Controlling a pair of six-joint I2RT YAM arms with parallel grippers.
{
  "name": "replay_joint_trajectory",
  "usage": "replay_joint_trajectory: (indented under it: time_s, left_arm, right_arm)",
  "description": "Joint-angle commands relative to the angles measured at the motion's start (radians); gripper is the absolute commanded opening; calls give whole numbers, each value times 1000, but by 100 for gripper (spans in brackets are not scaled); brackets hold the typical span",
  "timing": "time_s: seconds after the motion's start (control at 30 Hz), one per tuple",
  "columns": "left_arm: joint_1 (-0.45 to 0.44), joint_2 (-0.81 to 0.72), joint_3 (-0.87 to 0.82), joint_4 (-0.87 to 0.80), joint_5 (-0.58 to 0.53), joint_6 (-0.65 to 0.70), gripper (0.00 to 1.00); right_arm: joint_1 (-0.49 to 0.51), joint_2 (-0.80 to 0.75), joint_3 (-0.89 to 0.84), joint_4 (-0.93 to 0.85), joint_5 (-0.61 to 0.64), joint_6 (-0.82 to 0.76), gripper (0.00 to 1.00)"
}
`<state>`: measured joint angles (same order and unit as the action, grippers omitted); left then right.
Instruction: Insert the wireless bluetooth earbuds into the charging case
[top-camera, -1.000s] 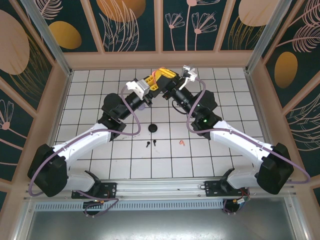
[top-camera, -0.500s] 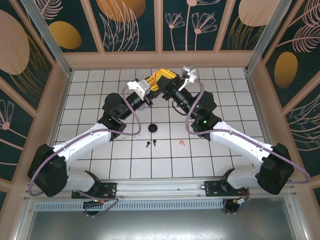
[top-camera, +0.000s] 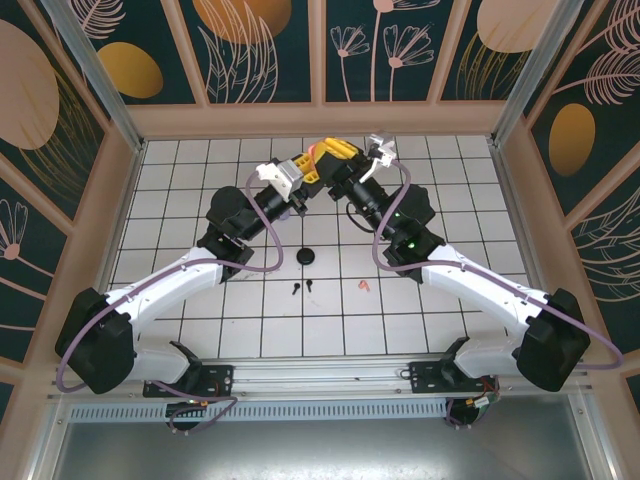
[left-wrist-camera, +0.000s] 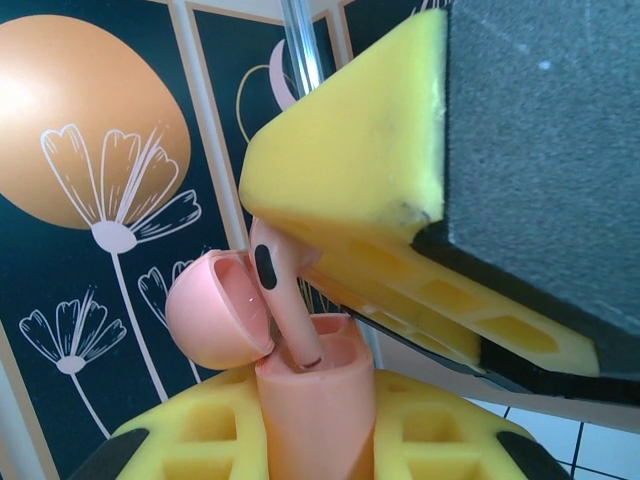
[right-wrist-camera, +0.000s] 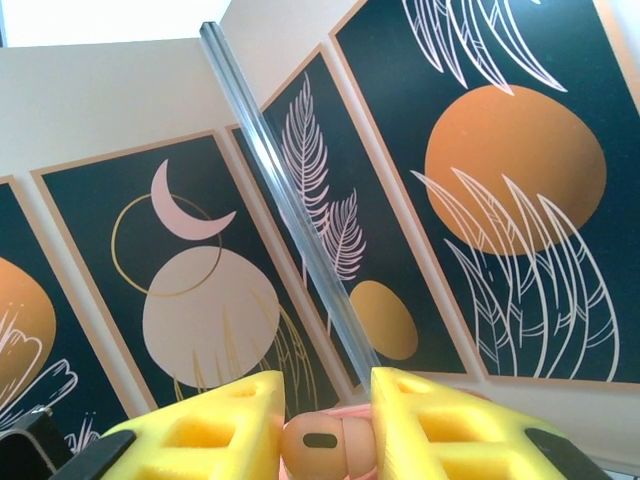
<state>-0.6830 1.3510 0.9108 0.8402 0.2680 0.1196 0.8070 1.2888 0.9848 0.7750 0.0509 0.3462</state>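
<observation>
Both arms meet raised over the far half of the worktop (top-camera: 180, 200), top centre of the overhead frame. Left pincer (left-wrist-camera: 315, 425) is set narrow, clamping the salmon-pink charging case (left-wrist-camera: 315, 400) upright at bottom centre of the left wrist view. Its lid (left-wrist-camera: 215, 310) is flipped open to the left. Right pincer (right-wrist-camera: 328, 425) is also narrow: the head of the salmon-pink earbud (left-wrist-camera: 272, 275) spans the gap and appears to touch both fingers. Key relation: the earbud's long axis runs near vertical, leaning slightly to upper left, with the stem tip already inside the case's mouth. The case lies directly below the right pincer, so seating likely needs a push down along the stem. The right arm is the nearer one. Versus one second ago: the meeting point has barely moved in the overhead frame. The second pink earbud (top-camera: 362, 287), the two black earbuds (top-camera: 302, 289) and the black round case (top-camera: 308, 258) are unmoved.
</observation>
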Motion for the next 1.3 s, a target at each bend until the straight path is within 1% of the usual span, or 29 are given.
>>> replay_joint_trajectory:
  time_s: [0.0,0.13,0.23,0.33,0.5,0.63,0.73,0.8,0.97,1.27]
  left_arm:
    - [-29,-35,54,91,46,9,0]
    - [-32,-35,55,87,46,12,0]
    - [-32,-34,56,85,45,14,0]
    - [-33,-35,56,84,45,16,0]
    - [-33,-34,56,80,43,16,0]
    - [-33,-25,48,80,35,10,0]
    - [-34,-19,28,97,19,-3,0]
    - [-34,-17,8,111,9,-15,0]
    - [-33,-37,-35,135,-29,-39,0]
    - [-34,-119,-116,121,-83,-75,0]
  right_arm:
    - [6,1,-30,-63,10,11,30]
    - [6,4,-28,-70,11,16,30]
    - [4,9,-23,-74,-8,17,27]
    - [4,10,-22,-75,-13,17,27]
    - [1,-3,-18,-77,-11,28,39]
    - [-3,-20,18,-105,-20,37,52]
    - [-3,-43,40,-127,-26,43,60]
    - [-3,-65,51,-143,-26,49,63]
    - [-6,-144,46,-200,19,67,67]
    - [-19,-318,-42,-339,103,137,69]
